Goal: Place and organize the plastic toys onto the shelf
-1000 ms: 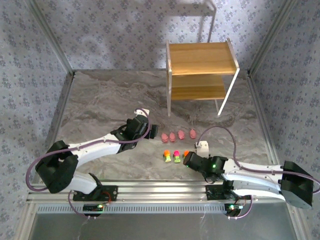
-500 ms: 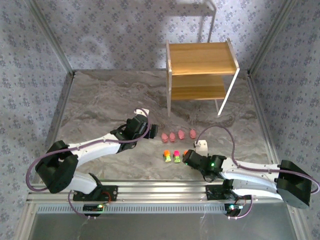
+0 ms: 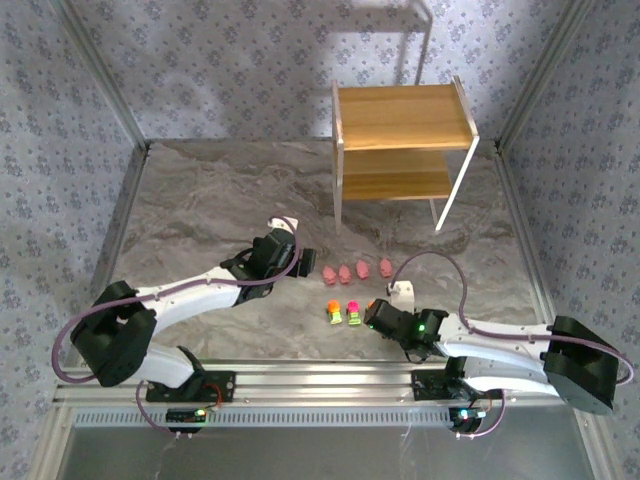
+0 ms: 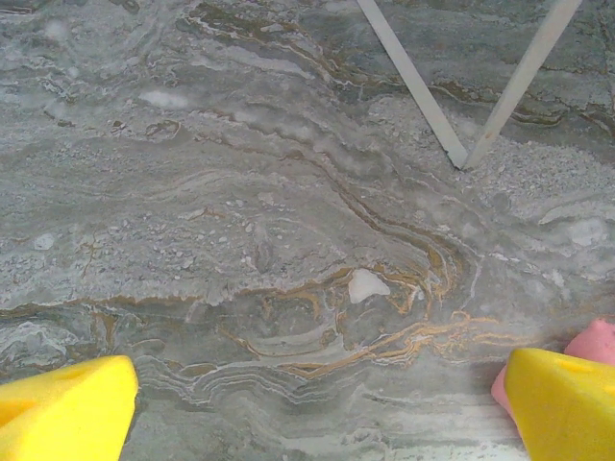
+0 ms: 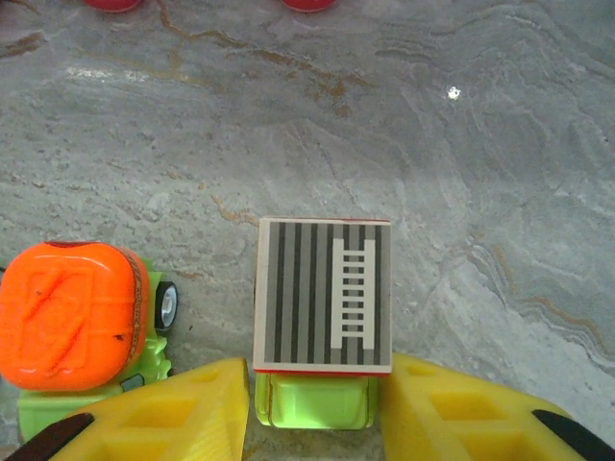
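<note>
Plastic toys (image 3: 345, 271) all sat on the marble surface (image 3: 200, 220), well short of the shelf (image 3: 400, 120).
Right jaws were narrow around the grey-striped blocky toy (image 5: 323, 293), next to the orange-topped one (image 5: 72, 312); couldn't tell if they gripped it. Left jaws gaped wide, pink pig (image 4: 596, 341) beside one finger.

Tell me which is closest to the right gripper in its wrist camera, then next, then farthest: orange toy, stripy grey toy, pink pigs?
From the right gripper:
1. stripy grey toy, between its fingers.
2. orange toy, just to the left.
3. pink pigs, far off at the top edge.
</note>
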Controlling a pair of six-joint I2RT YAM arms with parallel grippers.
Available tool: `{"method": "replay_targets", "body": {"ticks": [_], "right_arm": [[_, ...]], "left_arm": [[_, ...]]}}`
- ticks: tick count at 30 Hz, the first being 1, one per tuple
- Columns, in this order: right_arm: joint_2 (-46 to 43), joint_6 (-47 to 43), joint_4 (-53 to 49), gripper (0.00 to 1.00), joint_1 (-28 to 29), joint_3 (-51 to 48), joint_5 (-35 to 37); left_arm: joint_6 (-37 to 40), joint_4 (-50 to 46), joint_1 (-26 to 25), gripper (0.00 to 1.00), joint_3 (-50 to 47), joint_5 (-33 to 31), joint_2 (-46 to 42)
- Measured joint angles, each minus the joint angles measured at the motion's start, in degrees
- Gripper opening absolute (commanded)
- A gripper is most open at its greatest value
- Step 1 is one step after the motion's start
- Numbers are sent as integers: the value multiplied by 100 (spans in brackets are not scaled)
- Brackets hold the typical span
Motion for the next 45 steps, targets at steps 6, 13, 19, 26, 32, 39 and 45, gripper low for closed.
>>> {"method": "replay_targets", "body": {"ticks": [6, 13, 19, 26, 32, 39, 45], "right_arm": [[22, 2, 85, 40, -39, -59, -2], [20, 2, 153, 42, -87, -81, 0], [-22, 4, 245, 45, -146, -203, -2], [-50, 0, 350, 45, -210, -245, -13], [-24, -68, 398, 44, -275, -245, -44], [127, -212, 435, 44, -299, -190, -39], [136, -289, 452, 48, -299, -181, -42]], "left_arm": [[2, 0, 11, 98, 0, 2, 0], [0, 0, 11, 98, 0, 4, 0], [0, 2, 11, 98, 0, 26, 20], [0, 2, 37, 98, 0, 68, 76], [0, 0, 48, 98, 0, 68, 76], [0, 0, 48, 98, 2, 70, 76], [0, 0, 48, 98, 4, 70, 76]]}}
